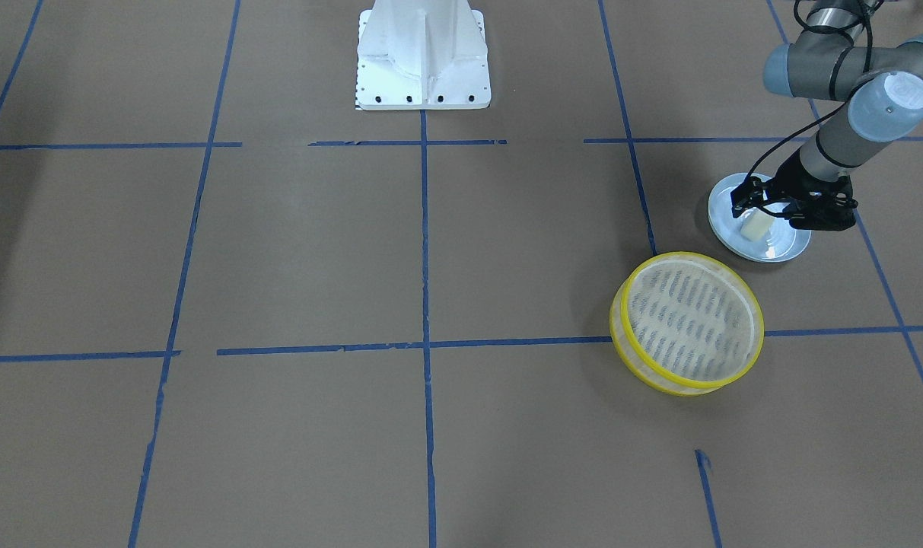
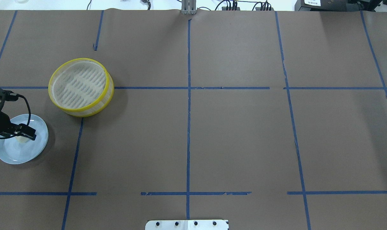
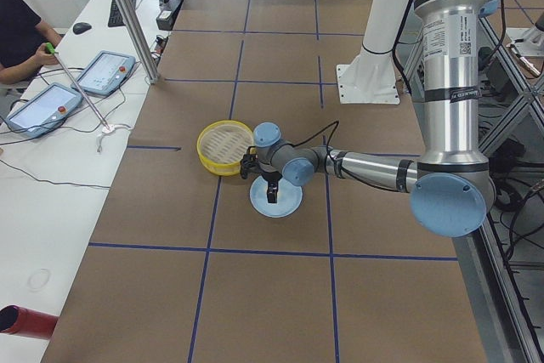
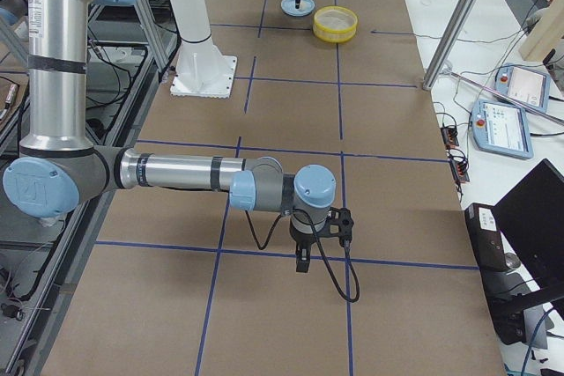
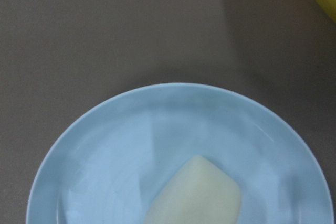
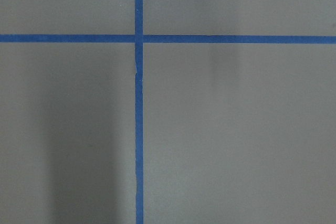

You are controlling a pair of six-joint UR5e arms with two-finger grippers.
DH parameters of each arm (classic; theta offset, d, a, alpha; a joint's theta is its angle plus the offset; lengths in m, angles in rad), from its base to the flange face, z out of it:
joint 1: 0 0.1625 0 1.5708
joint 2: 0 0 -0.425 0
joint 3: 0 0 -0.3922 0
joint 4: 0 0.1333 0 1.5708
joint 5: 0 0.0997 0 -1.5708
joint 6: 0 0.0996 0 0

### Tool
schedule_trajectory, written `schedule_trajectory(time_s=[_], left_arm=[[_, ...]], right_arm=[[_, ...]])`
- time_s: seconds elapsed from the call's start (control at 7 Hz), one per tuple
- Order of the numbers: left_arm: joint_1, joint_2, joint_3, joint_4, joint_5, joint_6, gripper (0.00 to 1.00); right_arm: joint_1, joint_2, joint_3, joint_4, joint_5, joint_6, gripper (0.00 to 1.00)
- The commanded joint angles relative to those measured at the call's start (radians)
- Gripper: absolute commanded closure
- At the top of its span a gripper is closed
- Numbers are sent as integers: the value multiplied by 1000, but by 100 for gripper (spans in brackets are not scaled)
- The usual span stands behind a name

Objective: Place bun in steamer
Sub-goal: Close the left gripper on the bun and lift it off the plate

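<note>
The cream-white bun lies on a pale blue plate at the table's left side. My left gripper hangs low over the plate with its fingers apart around the bun, open. In the overhead view the bun peeks out under the left gripper. The left wrist view shows the bun on the plate. The yellow-rimmed steamer stands just beyond the plate, nothing in it. My right gripper hovers over the table far from both; I cannot tell whether it is open.
The steamer sits right by the plate. The robot's white base stands at the middle of the near edge. Brown paper with blue tape lines covers the table.
</note>
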Motion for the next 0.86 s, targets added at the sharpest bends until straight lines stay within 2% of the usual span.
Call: schedule_trajectory(time_s=[0.0,0.71], left_arm=[[1,-27,4,1,0,7,0],[1,-16,25,0,1,13,0]], right_arm=[[-1,0,0,0,0,0,0],[1,0,0,0,0,0,0]])
